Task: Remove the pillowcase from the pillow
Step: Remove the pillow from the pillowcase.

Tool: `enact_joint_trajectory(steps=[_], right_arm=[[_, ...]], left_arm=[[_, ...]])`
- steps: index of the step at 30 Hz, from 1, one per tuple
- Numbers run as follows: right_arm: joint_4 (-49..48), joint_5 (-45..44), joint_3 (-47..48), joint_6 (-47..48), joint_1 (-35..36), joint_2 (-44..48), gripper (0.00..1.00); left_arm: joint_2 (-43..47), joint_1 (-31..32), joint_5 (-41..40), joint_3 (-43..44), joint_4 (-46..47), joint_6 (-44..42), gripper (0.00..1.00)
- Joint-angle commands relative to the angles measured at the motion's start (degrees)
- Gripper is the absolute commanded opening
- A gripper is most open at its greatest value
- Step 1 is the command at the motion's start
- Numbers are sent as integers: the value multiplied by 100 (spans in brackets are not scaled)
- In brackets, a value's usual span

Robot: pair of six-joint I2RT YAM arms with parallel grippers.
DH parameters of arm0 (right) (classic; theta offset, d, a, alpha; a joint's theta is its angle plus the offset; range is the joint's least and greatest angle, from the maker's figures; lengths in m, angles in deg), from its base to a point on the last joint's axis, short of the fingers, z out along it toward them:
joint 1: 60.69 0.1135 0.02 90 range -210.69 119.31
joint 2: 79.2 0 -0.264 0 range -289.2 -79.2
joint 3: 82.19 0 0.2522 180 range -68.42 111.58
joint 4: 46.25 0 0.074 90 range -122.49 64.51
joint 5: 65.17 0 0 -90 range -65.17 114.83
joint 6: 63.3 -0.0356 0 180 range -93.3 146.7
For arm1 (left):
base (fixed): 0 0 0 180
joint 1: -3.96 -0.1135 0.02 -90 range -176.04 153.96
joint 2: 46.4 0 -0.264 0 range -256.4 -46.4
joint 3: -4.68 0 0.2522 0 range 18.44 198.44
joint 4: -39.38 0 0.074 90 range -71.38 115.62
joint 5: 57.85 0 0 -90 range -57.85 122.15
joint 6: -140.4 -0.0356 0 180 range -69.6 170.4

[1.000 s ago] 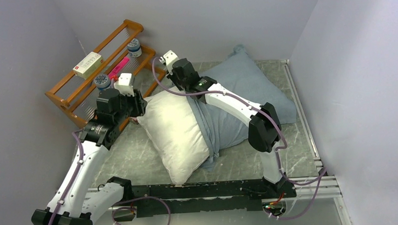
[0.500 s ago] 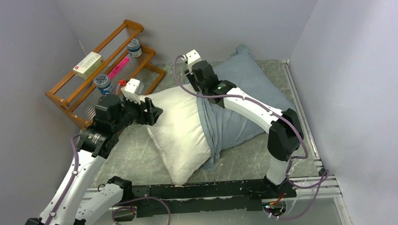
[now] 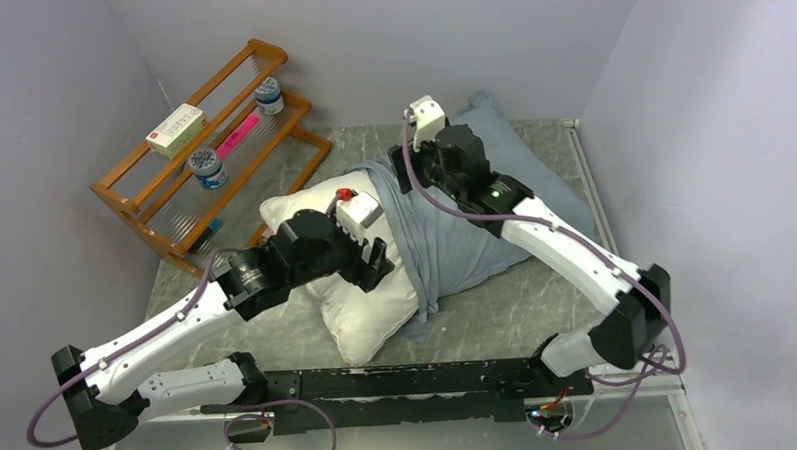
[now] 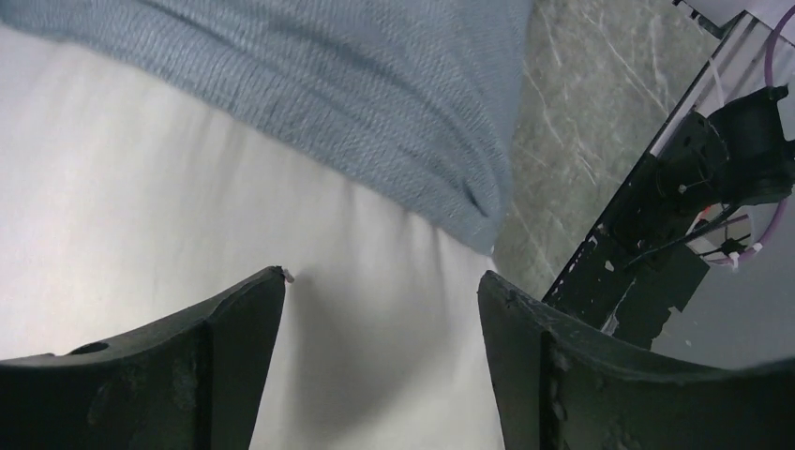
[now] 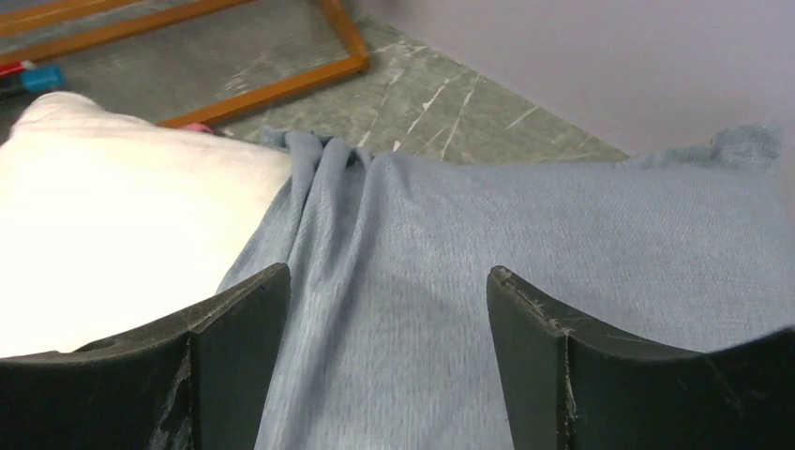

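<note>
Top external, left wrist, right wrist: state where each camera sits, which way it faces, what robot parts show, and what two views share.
Top external: high behind the robot, looking down at the grey marbled table; left arm and right arm show whole.
Left wrist: above the plump white pillow, facing down toward the base rail; open left gripper shows.
Right wrist: above the slate blue-grey cloth pillowcase, facing the orange wooden rack; open right gripper shows.
Shared: both wrist views show pillowcase edge meeting pillow.
</note>
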State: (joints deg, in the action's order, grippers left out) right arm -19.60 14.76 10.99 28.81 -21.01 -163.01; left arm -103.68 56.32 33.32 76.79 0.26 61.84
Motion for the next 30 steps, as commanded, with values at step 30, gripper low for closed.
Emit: enact_joint_trajectory(steps=[30], right_arm=[[1592,2049,-3360,-1468,-20,3951,95]], left_arm=[[-1355,2006,-3404,354,-1348,914,97]])
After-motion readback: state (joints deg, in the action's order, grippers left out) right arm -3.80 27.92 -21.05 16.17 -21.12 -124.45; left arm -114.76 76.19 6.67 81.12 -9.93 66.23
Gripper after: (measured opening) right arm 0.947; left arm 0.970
